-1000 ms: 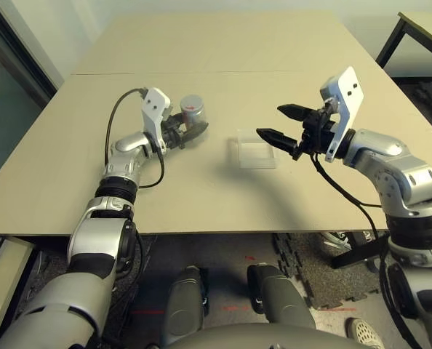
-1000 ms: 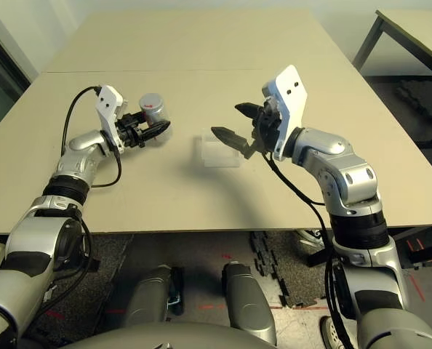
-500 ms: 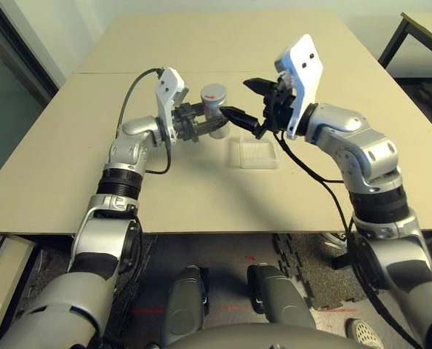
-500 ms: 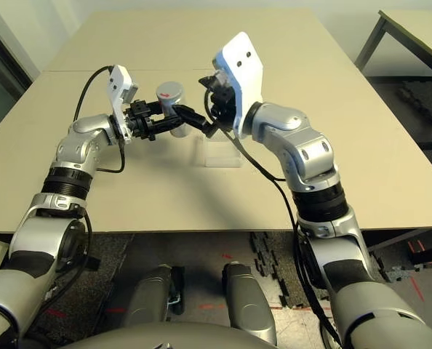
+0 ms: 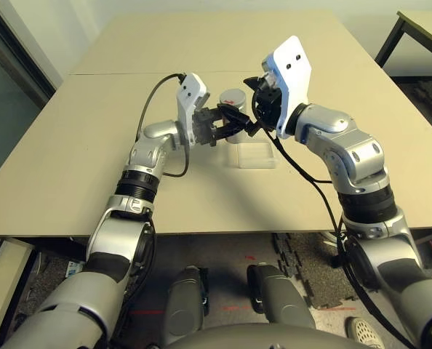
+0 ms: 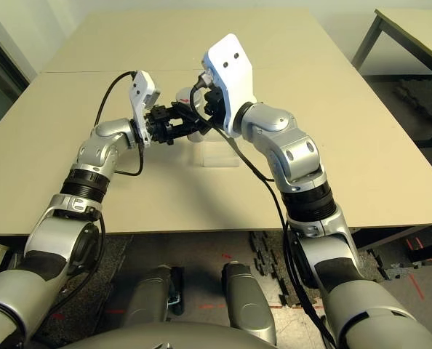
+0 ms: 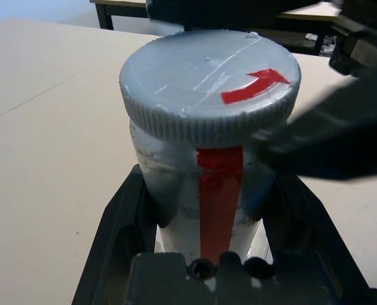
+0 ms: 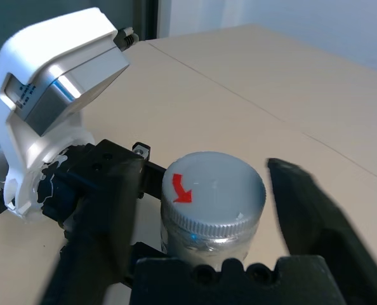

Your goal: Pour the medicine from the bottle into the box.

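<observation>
Bottle (image 7: 214, 184) — capped, upright — between the left claw's (image 7: 207, 210) fingers (image 7: 128, 222).

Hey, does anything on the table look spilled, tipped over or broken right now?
Nothing stands out. The bottle is upright between the left gripper's fingers, its cap on, and the clear box sits flat nearby, with no spill or damage that I can see.

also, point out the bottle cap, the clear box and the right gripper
bottle cap (image 7: 207, 79): left wrist view, on its grey top
clear box (image 5: 257, 163): left eye view, on its near wall
right gripper (image 8: 207, 203): right wrist view, midway between its fingertips
</observation>
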